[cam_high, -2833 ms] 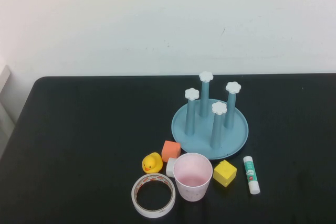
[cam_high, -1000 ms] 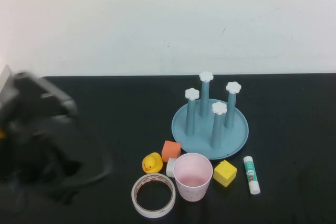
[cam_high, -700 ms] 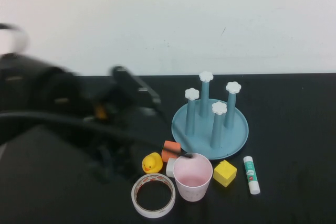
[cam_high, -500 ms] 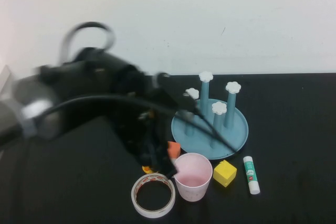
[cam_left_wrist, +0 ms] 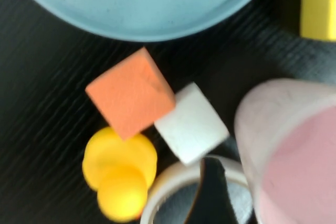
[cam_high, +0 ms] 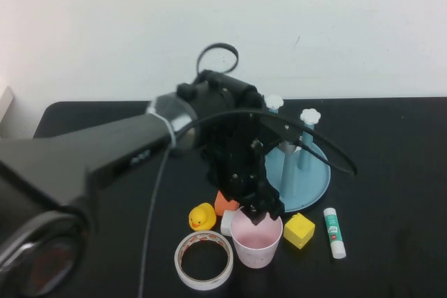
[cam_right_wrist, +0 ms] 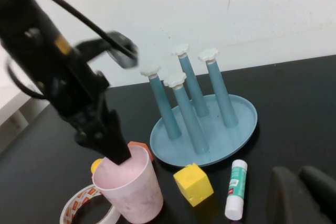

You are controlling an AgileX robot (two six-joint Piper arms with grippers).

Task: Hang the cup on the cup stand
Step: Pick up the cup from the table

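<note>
The pale pink cup stands upright near the table's front, between the white cube and the yellow cube. My left gripper reaches down onto its back rim, open and holding nothing. In the left wrist view one dark finger hangs just outside the cup wall, above the tape roll. The light blue cup stand with its white-capped posts sits just behind, partly hidden by the arm. My right gripper is shut and empty, raised well above the table at the front right.
Close around the cup lie a yellow duck, an orange cube, a white cube, a yellow cube, a tape roll and a glue stick. A white wall backs the black table.
My left arm has swung in from the left side and come down onto the cup's rim, its jaws opening on the way. The cup and other items have not moved.
</note>
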